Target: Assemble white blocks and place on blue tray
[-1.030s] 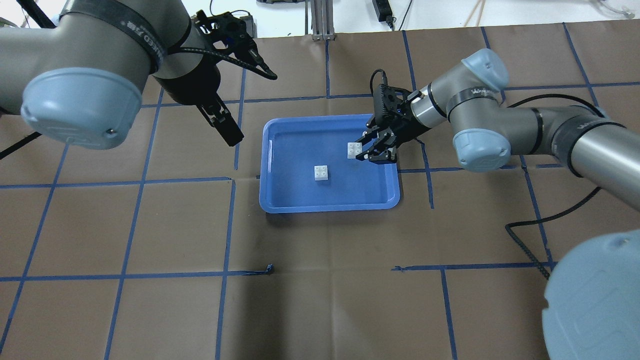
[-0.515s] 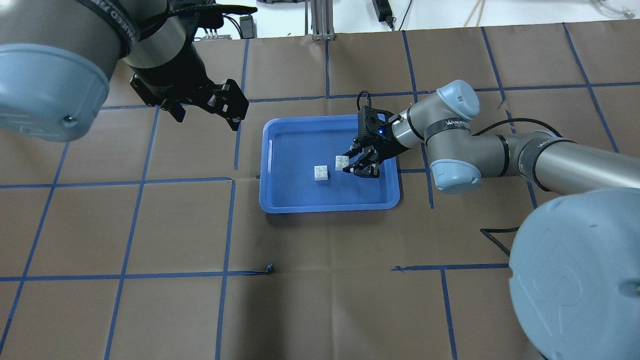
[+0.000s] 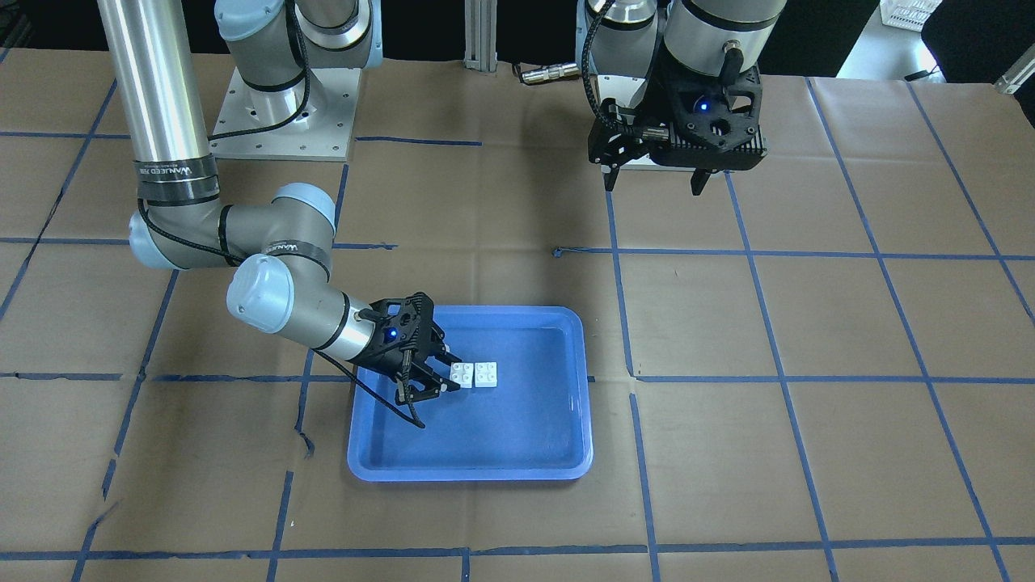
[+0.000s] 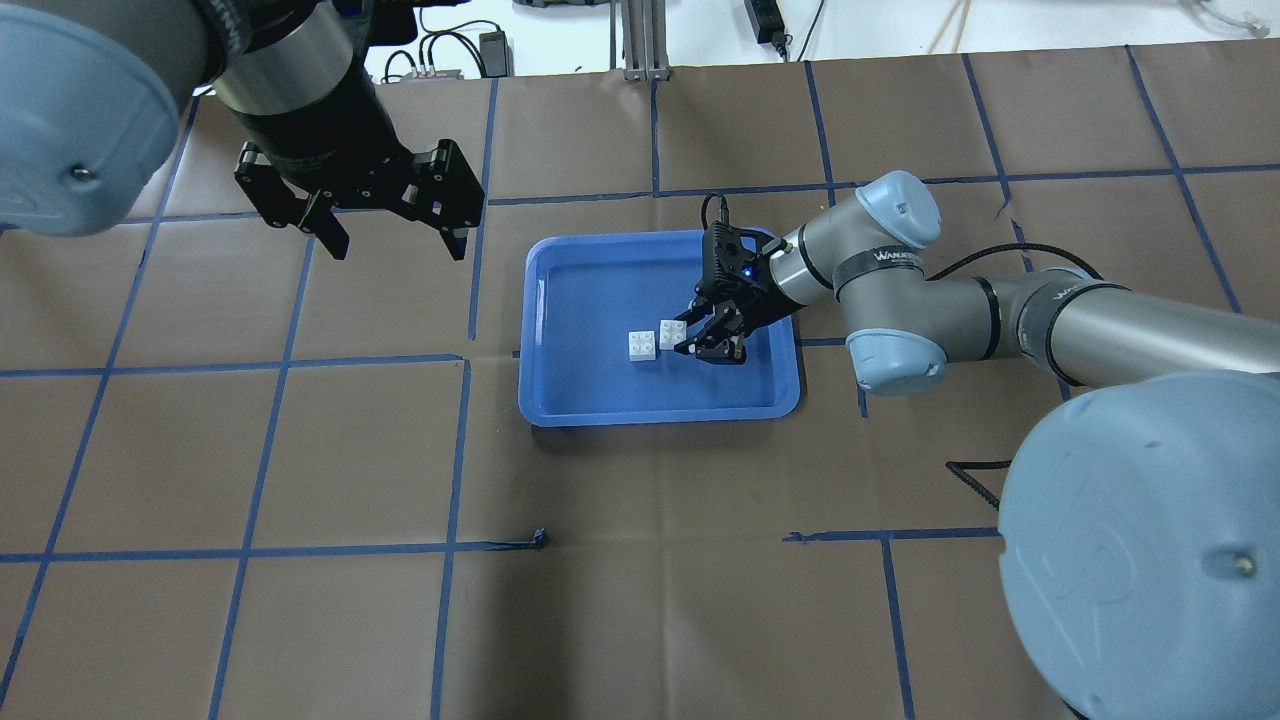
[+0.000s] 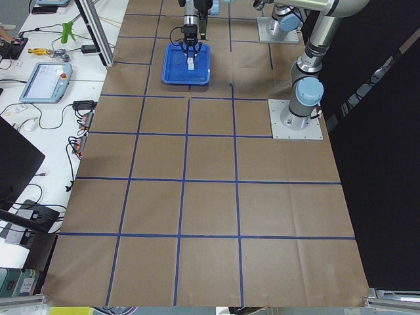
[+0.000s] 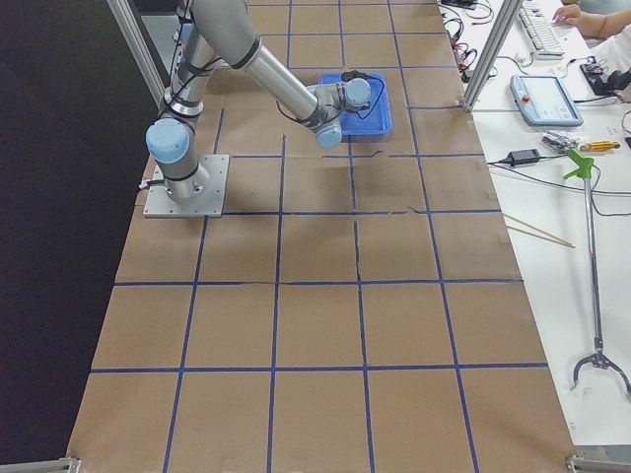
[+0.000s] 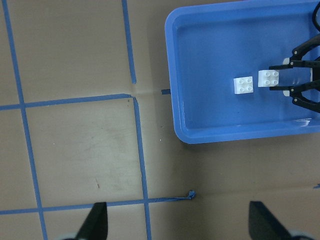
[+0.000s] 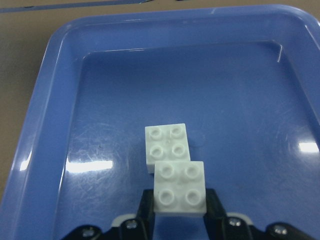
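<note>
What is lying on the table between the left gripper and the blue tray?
Nothing loose: in the overhead view, only brown table paper crossed by a blue tape line separates the open left gripper from the blue tray.

The table [image 4: 640,620] was papered brown; blue tape [image 4: 250,552] gridded it. The blue tray [image 4: 650,417] lay flat on it.

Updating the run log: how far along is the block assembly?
Done: both blocks are at the blue tray. In hand: the right gripper clamps the held block beside the loose block, unjoined. To do: press them together, release in the tray. The left gripper is open, off-tray.
</note>
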Controlling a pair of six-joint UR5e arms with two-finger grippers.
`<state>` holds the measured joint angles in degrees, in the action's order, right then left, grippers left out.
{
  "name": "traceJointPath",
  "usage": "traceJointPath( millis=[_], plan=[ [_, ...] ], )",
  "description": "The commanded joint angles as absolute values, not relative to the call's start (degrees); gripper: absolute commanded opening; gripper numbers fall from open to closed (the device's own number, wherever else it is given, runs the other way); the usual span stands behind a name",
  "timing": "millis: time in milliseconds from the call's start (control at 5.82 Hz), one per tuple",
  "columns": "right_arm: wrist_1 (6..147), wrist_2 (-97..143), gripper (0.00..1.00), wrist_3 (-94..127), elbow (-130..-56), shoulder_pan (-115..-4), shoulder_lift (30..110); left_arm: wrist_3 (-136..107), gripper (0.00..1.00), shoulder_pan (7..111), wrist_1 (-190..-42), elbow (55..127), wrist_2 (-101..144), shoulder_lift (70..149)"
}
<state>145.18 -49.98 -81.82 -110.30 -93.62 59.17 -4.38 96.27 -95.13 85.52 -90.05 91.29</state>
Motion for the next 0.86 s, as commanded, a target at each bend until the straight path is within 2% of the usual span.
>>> traceJointPath(
  millis=[0,687],
  plan=[
    [145.3,-50.0,0.3,-81.0,-110.3,-93.8,59.1,-4.0,0.99,95.2,-95.0,85.9,-89.8,91.7],
    [145.4,-50.6,0.31,-80.7,-110.3,-94.7,58.5,-3.3,0.99,95.2,-94.7,85.9,-90.1,91.8]
  ],
)
